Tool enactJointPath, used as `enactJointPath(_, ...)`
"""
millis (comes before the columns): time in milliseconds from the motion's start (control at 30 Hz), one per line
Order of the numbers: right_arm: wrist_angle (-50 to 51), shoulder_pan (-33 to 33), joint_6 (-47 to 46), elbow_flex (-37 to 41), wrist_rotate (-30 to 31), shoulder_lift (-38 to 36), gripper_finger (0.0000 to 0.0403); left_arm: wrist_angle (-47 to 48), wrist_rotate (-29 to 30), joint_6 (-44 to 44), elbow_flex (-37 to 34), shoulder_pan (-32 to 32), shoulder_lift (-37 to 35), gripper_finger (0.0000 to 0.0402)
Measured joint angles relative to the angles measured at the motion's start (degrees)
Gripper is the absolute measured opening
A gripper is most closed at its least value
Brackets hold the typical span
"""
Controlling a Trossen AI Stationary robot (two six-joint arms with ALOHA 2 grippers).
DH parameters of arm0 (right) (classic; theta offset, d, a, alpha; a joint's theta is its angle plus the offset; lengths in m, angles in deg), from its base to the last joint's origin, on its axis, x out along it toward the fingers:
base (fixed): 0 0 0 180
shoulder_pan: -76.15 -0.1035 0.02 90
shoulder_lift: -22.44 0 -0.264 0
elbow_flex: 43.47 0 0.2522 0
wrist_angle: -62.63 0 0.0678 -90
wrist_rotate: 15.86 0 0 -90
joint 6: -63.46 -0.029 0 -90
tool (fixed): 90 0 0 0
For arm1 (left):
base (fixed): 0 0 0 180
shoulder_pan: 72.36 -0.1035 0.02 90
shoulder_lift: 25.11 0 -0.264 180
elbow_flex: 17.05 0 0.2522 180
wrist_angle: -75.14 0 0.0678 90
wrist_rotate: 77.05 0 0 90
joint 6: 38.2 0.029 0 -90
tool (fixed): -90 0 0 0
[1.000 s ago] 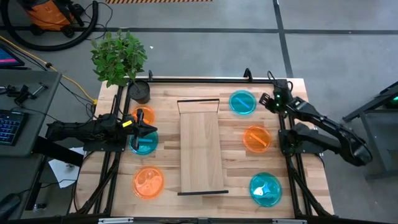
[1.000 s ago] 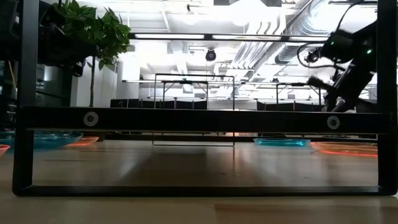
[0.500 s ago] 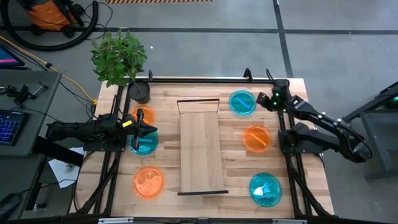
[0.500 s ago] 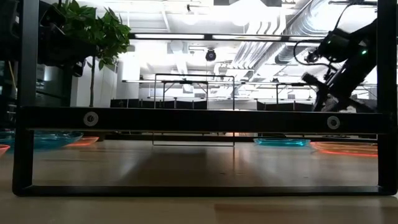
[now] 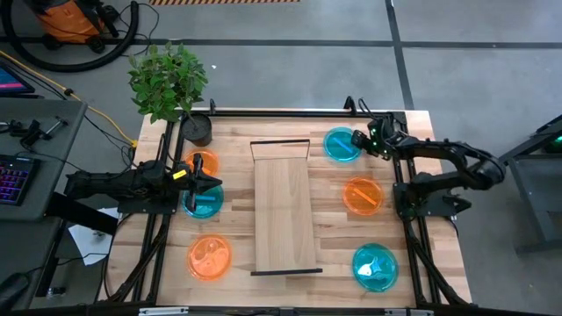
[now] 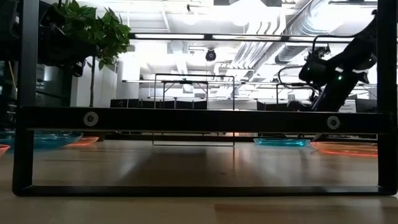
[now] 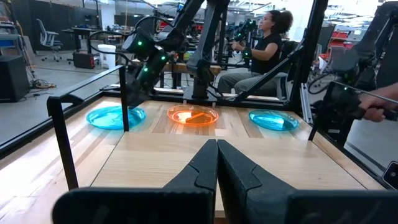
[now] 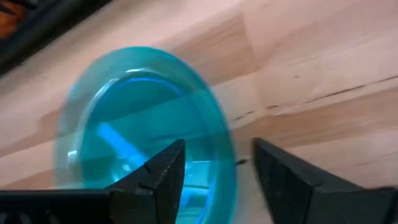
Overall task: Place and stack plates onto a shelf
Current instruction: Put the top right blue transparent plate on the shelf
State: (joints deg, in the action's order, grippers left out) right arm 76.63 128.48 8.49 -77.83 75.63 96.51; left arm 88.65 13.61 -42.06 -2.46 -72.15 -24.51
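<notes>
The shelf [image 5: 281, 206], a light-wood plank with dark end bars, lies along the table's middle. Right of it lie a teal plate [image 5: 342, 145], an orange plate [image 5: 362, 195] and another teal plate [image 5: 375, 266]. Left of it lie an orange plate [image 5: 195, 163], a teal plate [image 5: 204, 205] and an orange plate [image 5: 209, 257]. My right gripper [image 8: 214, 177] is down, part open, at the far right teal plate [image 8: 143, 124], its fingers either side of the rim's right edge. My left gripper [image 7: 216, 155] is shut over the left teal plate, holding nothing.
A potted plant [image 5: 198, 130] stands at the far left corner. Black frame rails [image 5: 281, 112] run along the far edge and down both sides. The shelf's dark end bar [image 6: 199, 118] crosses the low view. A person [image 7: 264, 43] sits beyond the table.
My right gripper has swung from the table's far right corner toward the left, over the right edge of the far teal plate, has come down a little and has opened. The plates and the shelf have stayed where they were.
</notes>
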Motion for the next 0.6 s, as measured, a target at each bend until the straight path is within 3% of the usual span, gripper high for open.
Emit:
enactJointPath(233,-5.0,-2.9,-0.3,-0.2,2.9,5.1,0.0167,0.0,0.0,0.0,0.0,0.0,0.0,0.0000)
enactJointPath(333,-5.2,-3.9,-1.9,-0.2,4.4,6.4,0.0111,0.0,0.0,0.0,0.0,0.0,0.0,0.0000)
enactJointPath(433,-5.0,-4.0,-3.5,-0.1,4.4,6.8,0.0027,0.0,0.0,0.0,0.0,0.0,0.0,0.0000)
enactJointPath(600,-4.6,-2.4,-3.3,0.1,-1.2,3.3,0.0006,0.0,0.0,0.0,0.0,0.0,0.0,0.0000)
